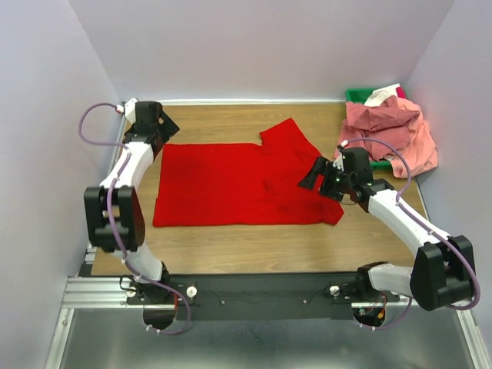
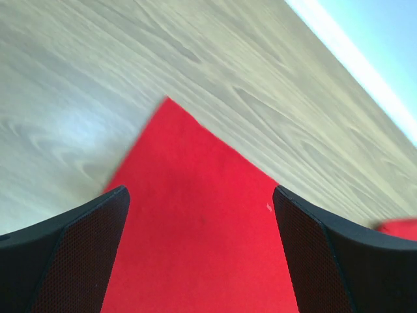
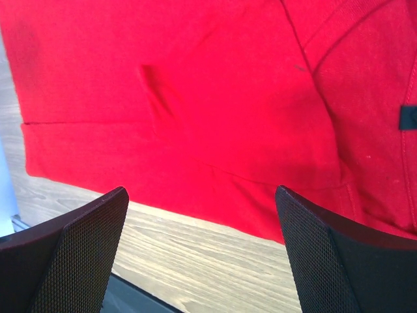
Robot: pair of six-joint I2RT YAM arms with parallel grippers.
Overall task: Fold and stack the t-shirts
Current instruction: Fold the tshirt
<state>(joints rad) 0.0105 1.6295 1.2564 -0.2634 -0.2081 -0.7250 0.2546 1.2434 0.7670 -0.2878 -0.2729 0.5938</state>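
Observation:
A bright red t-shirt (image 1: 231,181) lies spread flat on the wooden table, one sleeve pointing to the far right. My left gripper (image 1: 157,131) hovers open over its far left corner, which shows red in the left wrist view (image 2: 195,241) between the fingers. My right gripper (image 1: 315,178) is open above the shirt's right part, near the near edge; the right wrist view shows red cloth (image 3: 215,111) and table wood below it. Salmon pink t-shirts (image 1: 392,131) lie heaped at the far right.
A green bin (image 1: 361,95) stands at the far right corner, mostly under the pink heap, with a white cloth (image 1: 382,96) on it. Walls close the table on three sides. Bare wood (image 1: 254,246) lies along the near edge.

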